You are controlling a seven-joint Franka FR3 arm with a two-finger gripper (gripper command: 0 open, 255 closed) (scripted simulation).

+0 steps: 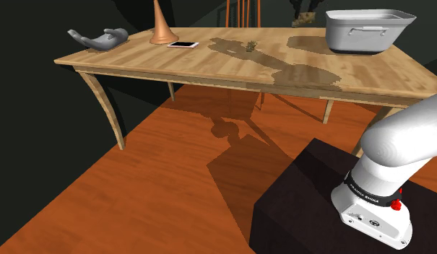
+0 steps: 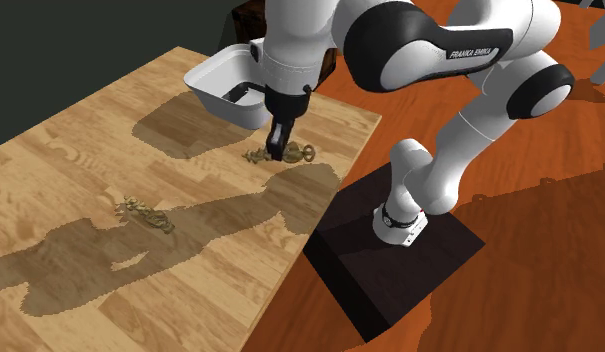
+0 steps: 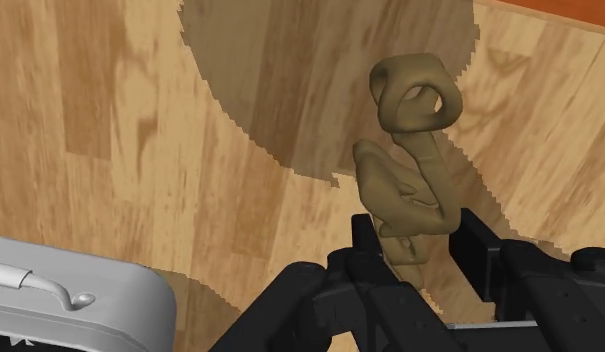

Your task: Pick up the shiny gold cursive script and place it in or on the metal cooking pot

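Beside the grey pot (image 2: 211, 90), your gripper (image 2: 281, 152) clasps the gold script (image 3: 405, 190) in part-closed jaws above the table (image 2: 90, 150); only carrying it over and releasing remain.

Light wood table (image 1: 209, 65), plank-grain top, pale apron, curved tapering legs. It stands on an orange-brown wood plank floor (image 1: 137, 195) w/ a glossy look. Wall (image 1: 29, 101) behind the table is plain dark grey-green; same dark wall past one end of the table in 2nd ext view. Chair (image 1: 242, 11) w/ reddish-brown slatted back sits just beyond the table's far edge, approx mid-length. Lighting is hard: sharp-edged, jagged shadow patches across the tabletop, from near the far right corner down to the near edge in shoulder view. More shadow on the floor under & in front of the table.
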